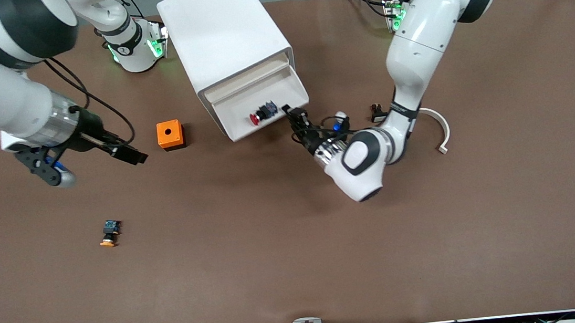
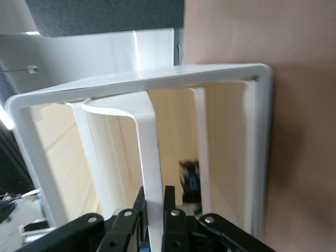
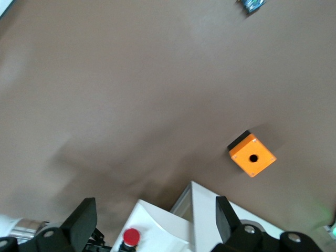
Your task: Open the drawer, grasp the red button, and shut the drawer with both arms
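The white cabinet (image 1: 222, 30) stands toward the robots' bases. Its drawer (image 1: 240, 108) is pulled out, and the red-capped button (image 1: 261, 114) lies in it. My left gripper (image 1: 294, 114) is shut on the drawer's front lip (image 2: 149, 152). In the left wrist view the fingers (image 2: 170, 202) clamp that lip, and the button (image 2: 190, 181) shows dark and blue inside the drawer. My right gripper (image 1: 131, 155) is open and empty in the air, over the table beside the orange box (image 1: 170, 135). In the right wrist view the button (image 3: 130, 236) shows between the open fingers (image 3: 84, 220).
The orange box also shows in the right wrist view (image 3: 252, 155). An orange-capped button (image 1: 110, 234) lies nearer the front camera, toward the right arm's end. A white curved strip (image 1: 441, 128) and a small black part (image 1: 378, 113) lie by the left arm.
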Controlling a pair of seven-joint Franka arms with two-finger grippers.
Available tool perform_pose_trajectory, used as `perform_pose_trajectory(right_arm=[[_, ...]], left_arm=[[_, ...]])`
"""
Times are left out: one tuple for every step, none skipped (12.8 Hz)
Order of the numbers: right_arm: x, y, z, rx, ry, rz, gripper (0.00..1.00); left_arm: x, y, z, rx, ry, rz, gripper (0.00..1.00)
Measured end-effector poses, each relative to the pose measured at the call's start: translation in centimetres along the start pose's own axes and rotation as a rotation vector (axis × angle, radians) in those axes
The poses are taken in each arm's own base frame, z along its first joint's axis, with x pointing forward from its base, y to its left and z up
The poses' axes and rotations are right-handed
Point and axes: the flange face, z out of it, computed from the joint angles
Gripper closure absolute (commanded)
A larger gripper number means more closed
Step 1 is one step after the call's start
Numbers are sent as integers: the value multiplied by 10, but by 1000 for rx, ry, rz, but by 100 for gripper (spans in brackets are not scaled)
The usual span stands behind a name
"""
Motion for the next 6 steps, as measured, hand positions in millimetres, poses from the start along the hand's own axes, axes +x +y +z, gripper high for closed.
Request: perform_pose_trajectory(right_arm=[[-8, -12, 11, 3, -2, 30, 0], [-16, -24, 22, 8, -4, 59, 0], [-27, -38, 33, 13, -6, 90, 0], [-41, -51, 45, 15, -9, 120, 0], [-57, -63, 56, 12, -13, 142, 0], [-73, -73, 66, 4, -13, 160, 0]], left_arm=[[4, 1, -15, -2, -28, 26, 71], [5, 2, -17, -3, -35, 41, 42], [4, 2, -16, -6, -37, 81, 12], [4, 2, -17, -6, -36, 116, 6], [5, 2, -19, -7, -39, 132, 2], [6, 2, -23, -7, -44, 140, 1]])
